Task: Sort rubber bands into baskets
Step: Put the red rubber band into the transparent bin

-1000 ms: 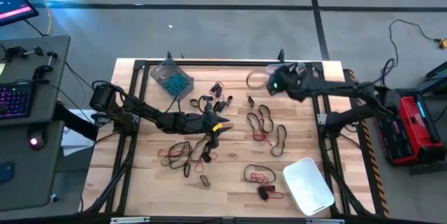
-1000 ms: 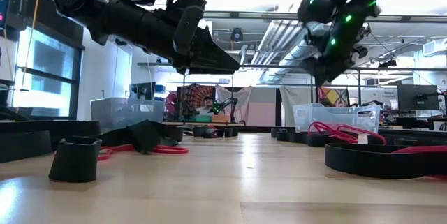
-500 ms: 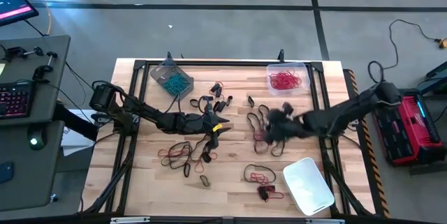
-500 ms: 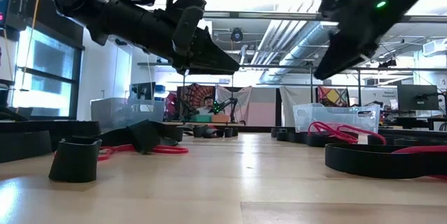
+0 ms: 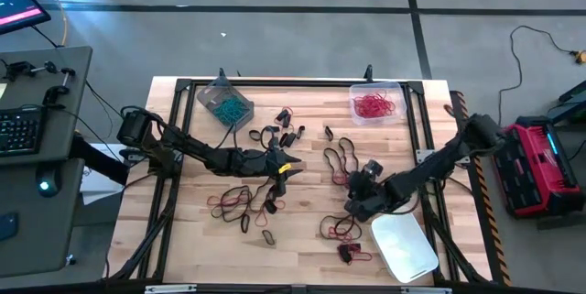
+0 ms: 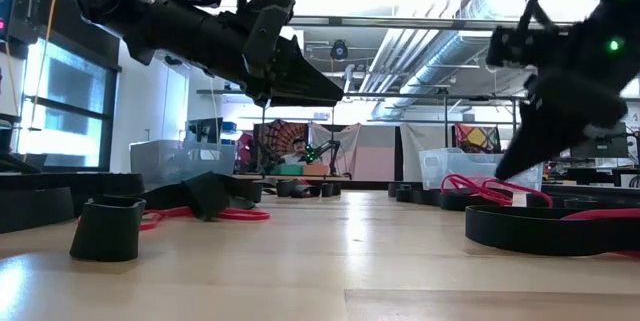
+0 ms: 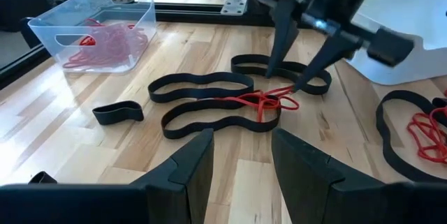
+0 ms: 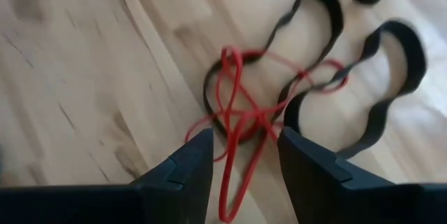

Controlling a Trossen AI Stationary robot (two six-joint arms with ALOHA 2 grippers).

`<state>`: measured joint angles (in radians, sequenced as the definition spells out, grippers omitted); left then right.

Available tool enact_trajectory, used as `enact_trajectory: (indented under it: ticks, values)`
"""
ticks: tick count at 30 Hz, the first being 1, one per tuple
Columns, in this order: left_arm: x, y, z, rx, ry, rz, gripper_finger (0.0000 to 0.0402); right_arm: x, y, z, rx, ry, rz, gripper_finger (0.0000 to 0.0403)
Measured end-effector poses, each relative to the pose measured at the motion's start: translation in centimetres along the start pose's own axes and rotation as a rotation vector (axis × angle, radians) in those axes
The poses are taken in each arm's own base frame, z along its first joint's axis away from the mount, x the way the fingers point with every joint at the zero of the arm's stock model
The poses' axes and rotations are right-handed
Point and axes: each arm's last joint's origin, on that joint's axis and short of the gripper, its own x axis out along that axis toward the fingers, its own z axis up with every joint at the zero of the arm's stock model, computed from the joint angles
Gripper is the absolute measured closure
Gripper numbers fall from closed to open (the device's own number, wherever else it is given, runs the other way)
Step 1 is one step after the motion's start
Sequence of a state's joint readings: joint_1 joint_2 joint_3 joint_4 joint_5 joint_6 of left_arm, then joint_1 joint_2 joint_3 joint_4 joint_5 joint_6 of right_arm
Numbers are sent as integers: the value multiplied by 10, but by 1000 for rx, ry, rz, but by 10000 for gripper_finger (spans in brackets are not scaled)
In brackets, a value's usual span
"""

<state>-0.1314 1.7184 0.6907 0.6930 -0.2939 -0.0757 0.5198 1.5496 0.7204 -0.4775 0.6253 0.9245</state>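
Right now I have the right claw (image 5: 359, 204) low over the desk (image 5: 183, 230), its fingers apart and empty, straddling a tangle of red rubber bands (image 8: 241, 123) that lies across two wavy black bands (image 8: 380, 105); from the left wrist camera its two finger tips (image 7: 278, 49) stand either side of that red knot (image 7: 269, 101), just above it or touching it, I cannot tell which. The left claw (image 5: 280, 169) hangs over the middle of the desk, well apart from the right one, fingers spread and holding nothing, with more black and red bands (image 5: 233, 201) scattered just beside it. The clear basket (image 5: 375, 104) at the far right corner already holds a heap of red bands. The grey-tinted basket (image 5: 222, 102) at the far left holds teal-blue ones. The whitish basket (image 5: 405, 244) sits at the near right edge, just beside the right claw, and I see nothing in it. Another small red-and-black cluster (image 5: 346, 254) lies near that basket, toward the desk's front edge. Loose black loops (image 5: 284, 135) dot the far middle of the desk.
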Motion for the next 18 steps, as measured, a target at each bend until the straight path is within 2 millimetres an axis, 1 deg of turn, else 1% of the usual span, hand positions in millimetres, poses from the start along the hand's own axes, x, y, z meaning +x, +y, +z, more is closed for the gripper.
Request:
enact_trajectory:
  ticks: [4,7,10,14,16,18]
  values:
    - [0,0,0,0,0,0,263,10,3,-7,-23,62,-8,254]
    - [0,0,0,-1,0,0,263,13,4,-11,-20,98,-17,268]
    - [0,0,0,-1,0,0,263,14,4,-12,-6,121,-12,308]
    - [0,0,0,0,0,0,263,10,2,-11,-5,140,11,384]
    - [0,0,0,0,0,0,263,6,2,-8,-12,150,5,395]
    - [0,0,0,-1,0,0,263,0,2,-3,-17,156,-2,388]
